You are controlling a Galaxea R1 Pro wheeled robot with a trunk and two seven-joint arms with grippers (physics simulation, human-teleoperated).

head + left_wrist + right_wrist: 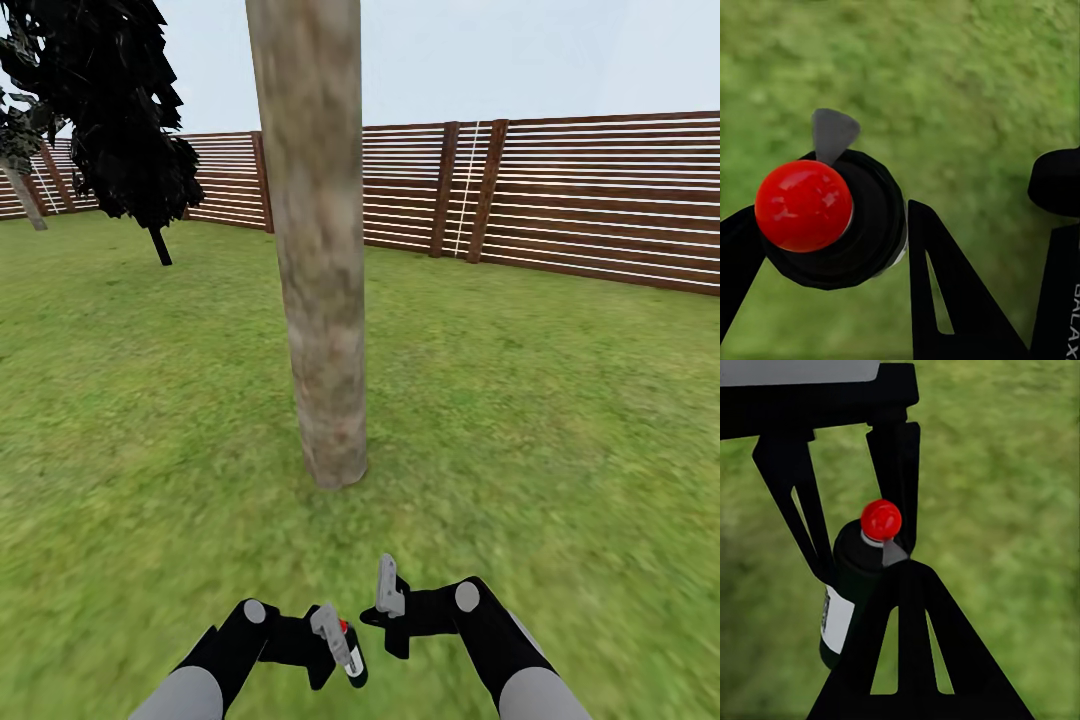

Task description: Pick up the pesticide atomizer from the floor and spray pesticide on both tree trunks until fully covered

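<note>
Closest in the head view, the left gripper [335, 645] holds the pesticide atomizer [352, 655], a black bottle with a red cap and a white label, low at the bottom of the picture just above the lawn [560, 420]. In the left wrist view the fingers [945, 292] stand on either side of the atomizer's [840, 221] black body, pressed against it, with the red cap on top and a small grey spout jutting from under it. The right wrist view looks across at the same bottle [851, 585] held between the left gripper's [847, 540] two black fingers, label facing outward, grass below it.

Just beside it, the right gripper [390, 600] hangs with nothing in it; the pale housing on its wrist points up (how far its fingers are spread I cannot tell from these angles).

A little ahead of both grippers stands the tree trunk [318, 240], a thick, pale grey-brown mottled column rising upright from the grass and running out of the top of the picture.

Farther off to the left is a black cone-shaped cypress [115, 110] on a thin stem, and past it a slanted pale trunk [25, 200] near the fence corner. The brown slatted fence [590, 200] closes the garden at the back.
</note>
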